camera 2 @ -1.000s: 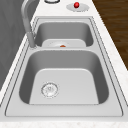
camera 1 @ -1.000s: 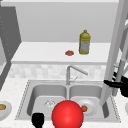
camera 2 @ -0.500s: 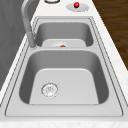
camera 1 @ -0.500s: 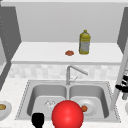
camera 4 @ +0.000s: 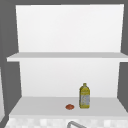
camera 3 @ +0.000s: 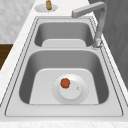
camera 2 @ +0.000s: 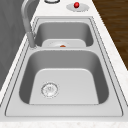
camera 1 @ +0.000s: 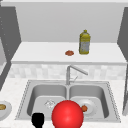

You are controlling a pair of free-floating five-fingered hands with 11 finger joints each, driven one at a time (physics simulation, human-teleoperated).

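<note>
Low at the front edge of the sink (camera 1: 25,100), we see the left hand (camera 1: 38,120) as a black shape hanging in the air, and we cannot tell whether its fingers are straight or curled, nor whether it has hold of anything. Just beside it, to its right, is a large red ball (camera 1: 67,115), in front of the divider between the two basins. Past the ball, in the right basin, we see a white plate (camera 3: 70,88) lying flat on the bottom with a small orange-red fruit (camera 3: 65,83) on it. The faucet (camera 1: 72,72) stands behind the divider. Well apart, on the shelf above, a yellow bottle (camera 1: 84,42) stands upright with a small reddish thing (camera 1: 69,53) near its left.
</note>
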